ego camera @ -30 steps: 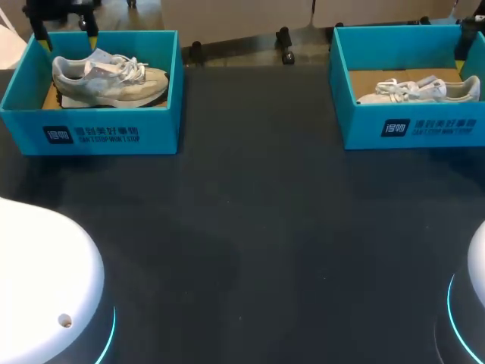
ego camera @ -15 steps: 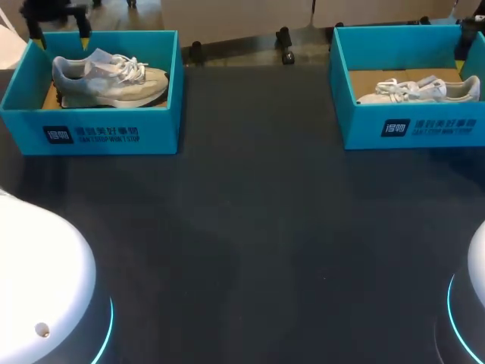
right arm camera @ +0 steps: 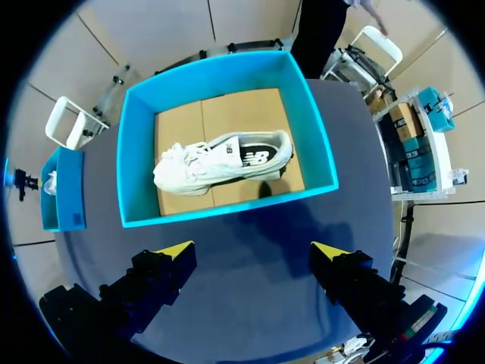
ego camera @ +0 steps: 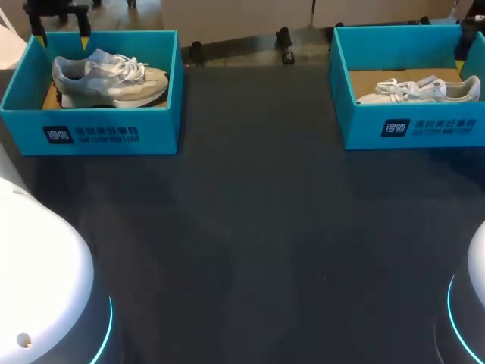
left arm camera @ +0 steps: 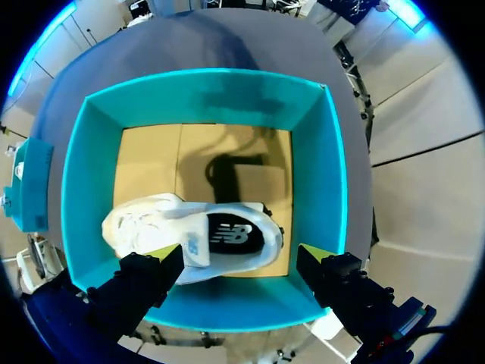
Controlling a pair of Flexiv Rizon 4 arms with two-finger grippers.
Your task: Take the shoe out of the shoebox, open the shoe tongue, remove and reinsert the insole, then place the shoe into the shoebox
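Two teal shoeboxes stand at the table's far edge, each holding a white-grey sneaker. The left shoebox (ego camera: 91, 136) holds a sneaker (ego camera: 110, 76) sitting upright on its sole. My left gripper (left arm camera: 239, 255) hangs open straight above this box (left arm camera: 79, 189), its yellow tips apart over the sneaker (left arm camera: 189, 231) and touching nothing. The right shoebox (ego camera: 413, 129) holds the other sneaker (ego camera: 420, 91). My right gripper (right arm camera: 251, 250) is open and high over the dark table, on the near side of that box (right arm camera: 136, 152) and its sneaker (right arm camera: 223, 159).
The dark table (ego camera: 258, 243) stretches between the boxes and my two white arm bases (ego camera: 38, 273) (ego camera: 477, 280). My left arm's dark end (ego camera: 54, 10) shows just beyond the left box's far wall.
In the head view my left gripper is still at the left box's far rim, and its yellow tips still show. The white left arm base has turned. Shoes and boxes are unmoved.
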